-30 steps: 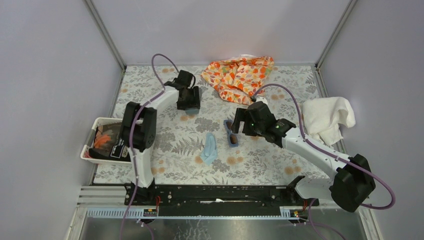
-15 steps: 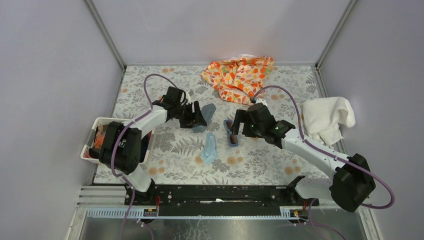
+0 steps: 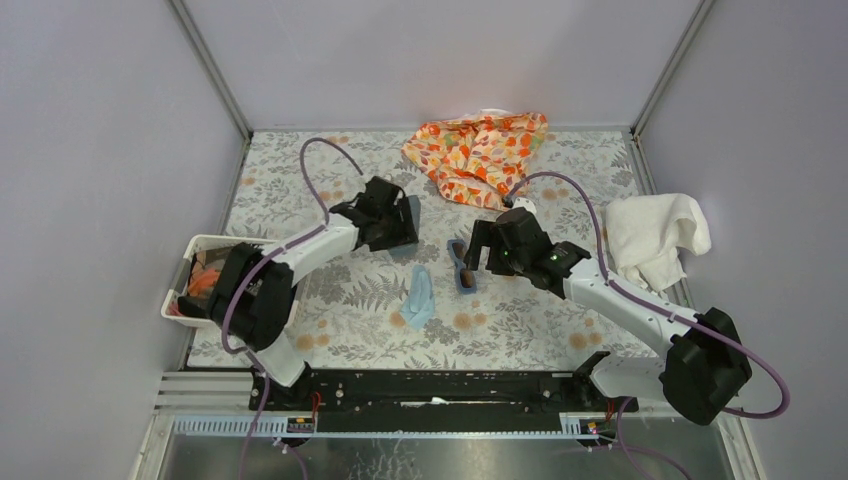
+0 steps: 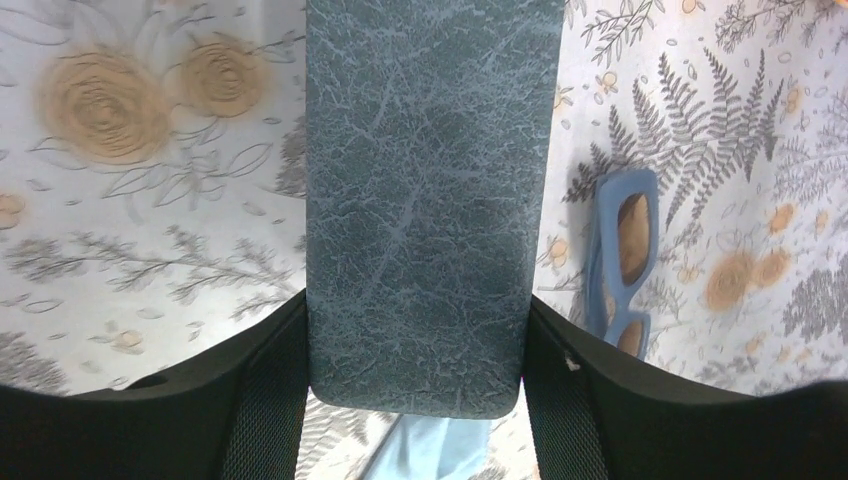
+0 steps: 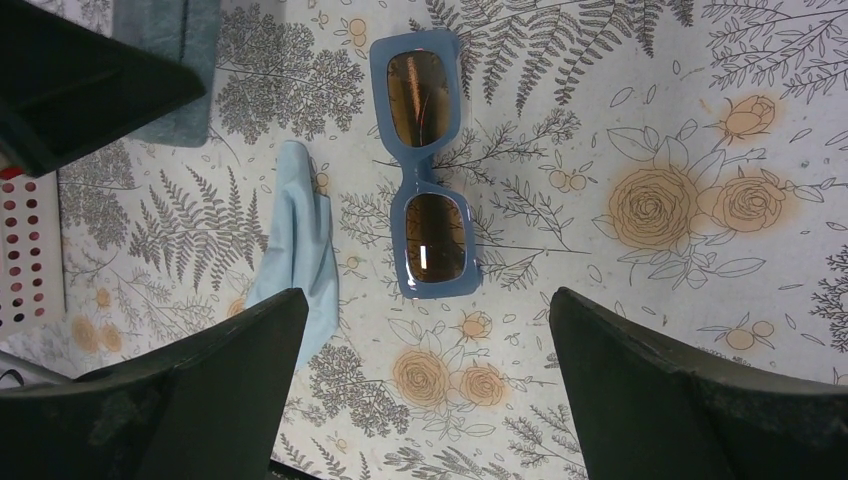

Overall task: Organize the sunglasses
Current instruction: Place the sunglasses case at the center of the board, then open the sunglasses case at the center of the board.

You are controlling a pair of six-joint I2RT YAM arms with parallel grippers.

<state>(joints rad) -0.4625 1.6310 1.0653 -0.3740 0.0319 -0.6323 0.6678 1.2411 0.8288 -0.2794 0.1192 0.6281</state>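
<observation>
Blue plastic sunglasses [image 5: 418, 172] lie flat on the desk [image 5: 700, 120], directly beneath the right hand [image 5: 425, 330], which is spread and empty. Likely light, stiff, slick; lenses scratch-prone. Best hold: across the frame at the bridge. Left hand [image 4: 415, 345] clamps grey case [image 4: 420, 180].

Sunglasses [image 3: 462, 267] right of case [image 4: 420, 200], cloth [image 3: 420, 297] before both.

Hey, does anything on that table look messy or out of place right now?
The sunglasses lie loose on the table, outside the case that the left gripper holds. The light blue cloth beside them is crumpled. A white towel is heaped at the right edge, and an orange cloth is bunched at the far edge.
</observation>
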